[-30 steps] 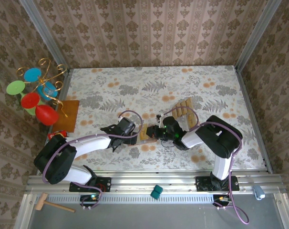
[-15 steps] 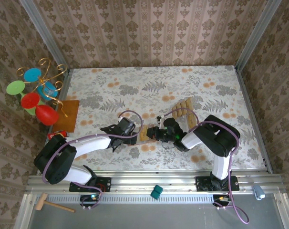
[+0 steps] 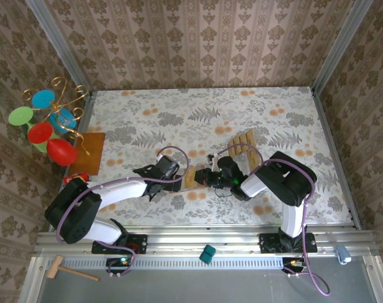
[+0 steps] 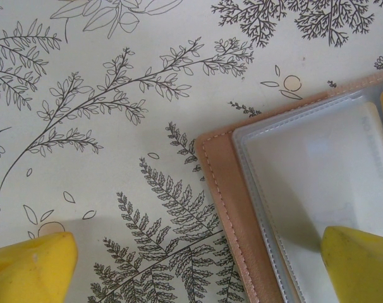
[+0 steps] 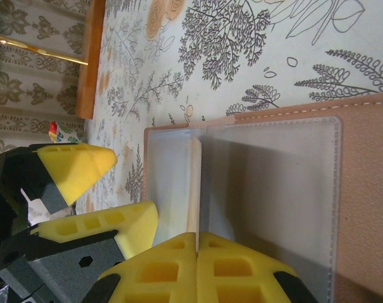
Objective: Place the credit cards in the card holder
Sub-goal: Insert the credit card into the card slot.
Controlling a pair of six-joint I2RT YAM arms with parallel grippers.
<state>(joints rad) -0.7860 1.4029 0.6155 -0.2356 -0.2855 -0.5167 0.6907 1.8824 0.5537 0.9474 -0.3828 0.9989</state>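
From above, both your arms reach in low to the middle of the desk point(image 3: 273, 113) and meet at the open card holder point(image 3: 190, 176). The left end effector point(image 3: 179, 178) is on its left and the right end effector point(image 3: 205, 177) is on its right. The spare credit cards point(image 3: 242, 142) lie in a row just behind the right arm. In the left wrist view, the fingers stand wide apart. One tip rests on the holder's clear pocket and the other is over bare desk, so it likely pins the holder flat. In the right wrist view, the fingers are pressed together on what seems to be one card point(image 5: 194, 180), seen edge-on, over the pocket. You are at the slide-in step. Next, tip the card flat and push it straight into the pocket mouth.
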